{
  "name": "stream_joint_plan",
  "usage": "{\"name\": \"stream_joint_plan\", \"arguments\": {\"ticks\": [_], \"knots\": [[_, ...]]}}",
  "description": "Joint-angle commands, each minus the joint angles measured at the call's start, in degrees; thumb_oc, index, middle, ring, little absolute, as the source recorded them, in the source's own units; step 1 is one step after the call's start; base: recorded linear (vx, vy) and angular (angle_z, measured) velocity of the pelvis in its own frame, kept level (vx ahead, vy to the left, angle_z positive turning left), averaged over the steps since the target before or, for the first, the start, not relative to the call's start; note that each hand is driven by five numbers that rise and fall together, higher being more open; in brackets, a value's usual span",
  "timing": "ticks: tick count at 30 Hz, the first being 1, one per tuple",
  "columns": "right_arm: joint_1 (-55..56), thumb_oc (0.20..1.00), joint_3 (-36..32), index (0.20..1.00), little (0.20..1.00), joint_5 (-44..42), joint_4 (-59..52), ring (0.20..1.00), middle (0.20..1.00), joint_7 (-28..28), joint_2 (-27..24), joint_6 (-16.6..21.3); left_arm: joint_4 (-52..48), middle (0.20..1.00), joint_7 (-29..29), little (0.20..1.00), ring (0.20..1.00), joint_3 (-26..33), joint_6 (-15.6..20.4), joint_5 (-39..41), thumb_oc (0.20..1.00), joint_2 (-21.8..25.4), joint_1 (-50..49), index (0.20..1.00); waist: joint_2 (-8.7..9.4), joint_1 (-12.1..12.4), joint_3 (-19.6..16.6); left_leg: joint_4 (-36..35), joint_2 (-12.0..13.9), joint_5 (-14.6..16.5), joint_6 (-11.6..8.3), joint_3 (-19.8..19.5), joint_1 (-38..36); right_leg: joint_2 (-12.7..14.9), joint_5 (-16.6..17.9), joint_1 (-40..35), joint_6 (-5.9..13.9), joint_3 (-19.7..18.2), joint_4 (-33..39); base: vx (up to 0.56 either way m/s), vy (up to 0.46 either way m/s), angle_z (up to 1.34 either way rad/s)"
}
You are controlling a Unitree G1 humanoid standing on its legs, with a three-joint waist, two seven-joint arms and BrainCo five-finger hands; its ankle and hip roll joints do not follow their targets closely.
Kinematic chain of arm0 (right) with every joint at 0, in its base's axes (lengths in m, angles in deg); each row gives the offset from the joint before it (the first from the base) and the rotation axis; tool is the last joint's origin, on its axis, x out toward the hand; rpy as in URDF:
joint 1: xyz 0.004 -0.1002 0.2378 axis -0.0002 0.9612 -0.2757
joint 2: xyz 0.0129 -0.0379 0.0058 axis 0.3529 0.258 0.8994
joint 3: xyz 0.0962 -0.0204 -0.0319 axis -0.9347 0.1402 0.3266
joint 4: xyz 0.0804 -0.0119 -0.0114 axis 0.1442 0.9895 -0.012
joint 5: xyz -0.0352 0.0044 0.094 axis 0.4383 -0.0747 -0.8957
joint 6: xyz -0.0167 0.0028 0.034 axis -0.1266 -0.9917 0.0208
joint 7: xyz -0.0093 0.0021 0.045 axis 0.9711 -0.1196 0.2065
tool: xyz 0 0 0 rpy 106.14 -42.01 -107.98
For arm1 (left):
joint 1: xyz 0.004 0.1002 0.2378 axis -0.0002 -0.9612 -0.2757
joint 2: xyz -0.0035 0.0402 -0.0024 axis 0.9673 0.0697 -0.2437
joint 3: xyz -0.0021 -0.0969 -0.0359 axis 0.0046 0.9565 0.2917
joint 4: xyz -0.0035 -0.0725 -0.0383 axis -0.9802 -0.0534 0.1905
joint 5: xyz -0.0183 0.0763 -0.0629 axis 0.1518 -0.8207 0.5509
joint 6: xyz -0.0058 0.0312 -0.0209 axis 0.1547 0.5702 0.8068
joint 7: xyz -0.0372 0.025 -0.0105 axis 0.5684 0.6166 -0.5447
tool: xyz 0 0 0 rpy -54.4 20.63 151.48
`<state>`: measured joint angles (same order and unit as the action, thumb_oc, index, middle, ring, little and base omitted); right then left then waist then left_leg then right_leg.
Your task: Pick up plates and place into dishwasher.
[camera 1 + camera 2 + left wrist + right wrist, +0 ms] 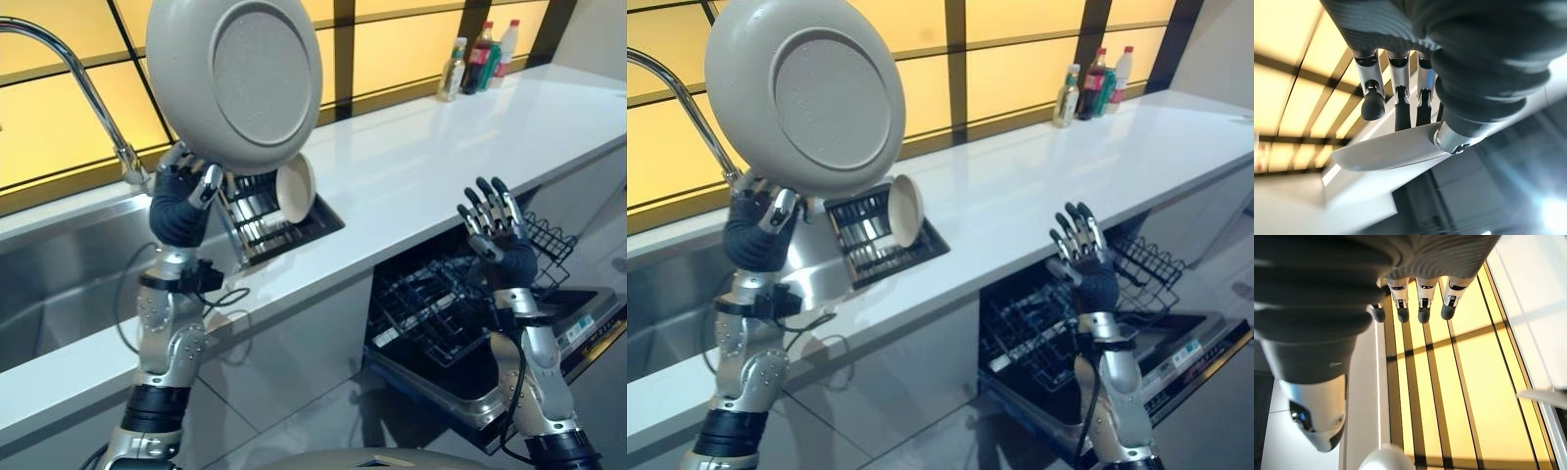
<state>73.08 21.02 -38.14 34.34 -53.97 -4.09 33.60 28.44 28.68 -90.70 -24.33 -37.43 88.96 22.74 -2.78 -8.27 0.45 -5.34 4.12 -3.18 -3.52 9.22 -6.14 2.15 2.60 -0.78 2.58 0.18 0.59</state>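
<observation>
In the left eye view, the left hand [179, 201] pinches one grey plate [235, 80] aloft at 11 o'clock; one bowl [295, 188] sits in the sink rack [265, 227]. The right hand [495, 225], fingers spread, hovers over the dishwasher [460, 323]; four bottles [477, 57] stand on the tabletop [441, 147]. The left wrist view shows fingers [1373, 100] clamping the plate's rim.

plate [235, 83] held up over bench's [421, 166] left part, above rack [269, 220] | bowl [296, 188] on edge in rack | sink [69, 284] left of rack | bottles [480, 57] at far right back edge | dishwasher [460, 323] open under front edge, right
</observation>
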Motion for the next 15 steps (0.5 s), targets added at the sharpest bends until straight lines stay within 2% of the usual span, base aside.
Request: {"name": "stream_joint_plan", "arguments": {"ticks": [1, 3, 5, 7, 10, 15], "knots": [[-5.7, 1.0, 0.7, 1.0, 1.0, -7.9, -3.6, 1.0, 1.0, -4.2, 3.1, -2.0, -2.9, 0.2, 6.8, 0.2, 0.2, -2.2, -2.0, 11.4, 0.2, 1.1, -0.5, 0.2, 2.91, 1.5, -0.6, 1.1, -1.5, 5.1, 1.91, -1.6, 1.4, 3.7, -2.6, 0.0, 6.02, -0.8, -1.0, 0.0, 0.0, 0.0], [-6.2, 1.0, 1.6, 1.0, 1.0, -13.0, -3.4, 1.0, 1.0, -7.0, 4.1, -4.2, -3.0, 0.2, 9.6, 0.2, 0.2, -3.3, -4.3, 16.4, 0.2, 0.0, -1.3, 0.2, 3.07, 2.0, -0.6, 1.0, -1.6, 5.1, 1.97, -1.8, 1.5, 3.8, -2.4, -0.1, 5.97, -0.6, -0.8, 0.0, 0.0, 0.0], [-6.7, 1.0, 3.4, 1.0, 1.0, -21.5, -2.6, 1.0, 1.0, -10.1, 6.4, -9.0, -2.3, 0.2, 13.3, 0.2, 0.2, -5.1, -6.6, 22.6, 0.2, -1.5, -2.2, 0.2, 3.31, 2.7, -0.8, 1.0, -1.8, 5.3, 2.1, -2.2, 1.6, 3.9, -2.3, -0.2, 5.93, -0.2, -0.7, -0.01, -0.016, -0.01], [-7.4, 1.0, 5.2, 1.0, 1.0, -24.8, -2.4, 1.0, 1.0, -11.0, 8.3, -12.2, -1.7, 0.2, 15.6, 0.2, 0.2, -6.8, -6.5, 22.9, 0.2, -2.2, -2.8, 0.2, 3.59, 3.3, -0.8, 1.1, -1.9, 5.4, 2.18, -2.4, 1.7, 4.1, -2.2, -0.2, 5.95, 0.2, -0.5, -0.01, -0.013, 0.02], [-8.2, 1.0, 6.6, 1.0, 1.0, -27.1, -2.5, 1.0, 1.0, -10.9, 8.5, -13.7, -1.6, 0.2, 16.5, 0.2, 0.2, -8.7, -6.7, 22.8, 0.2, -1.6, -3.5, 0.2, 3.81, 3.9, -0.9, 1.2, -1.9, 5.4, 2.31, -2.6, 1.9, 4.3, -1.9, -0.2, 6.02, 0.5, -0.3, -0.02, -0.02, 0.06], [-8.9, 1.0, 8.1, 1.0, 1.0, -30.9, -3.2, 1.0, 1.0, -12.8, 8.9, -16.8, 0.1, 0.2, 17.7, 0.2, 0.2, -9.9, -9.5, 22.8, 0.2, -0.9, -4.1, 0.2, 4.05, 4.5, -1.1, 1.0, -2.0, 5.5, 2.5, -2.9, 2.0, 4.3, -2.0, -0.3, 6.14, 0.7, -0.3, 0.0, -0.007, 0.02]]}}
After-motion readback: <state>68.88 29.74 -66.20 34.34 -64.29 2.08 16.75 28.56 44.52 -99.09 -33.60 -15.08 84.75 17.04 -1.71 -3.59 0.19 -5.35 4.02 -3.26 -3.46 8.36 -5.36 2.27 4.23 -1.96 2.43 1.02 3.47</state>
